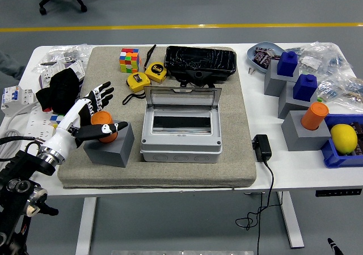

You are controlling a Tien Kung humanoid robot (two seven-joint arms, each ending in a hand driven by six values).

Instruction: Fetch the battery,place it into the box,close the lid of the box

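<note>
Bare mat (187, 170) before the box (181, 131), raised lid (182, 98) behind, tape measures (146, 77) beyond.

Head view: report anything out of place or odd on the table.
Nothing looks spilled or damaged. The box sits square on the mat with its lid standing open. The left hand is open at the orange battery on its grey block. Clutter lies only at the table's ends.

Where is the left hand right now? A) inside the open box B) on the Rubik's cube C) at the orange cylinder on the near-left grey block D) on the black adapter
C: the left hand is open at the orange cylinder atop the grey block, left of the open box.
</note>
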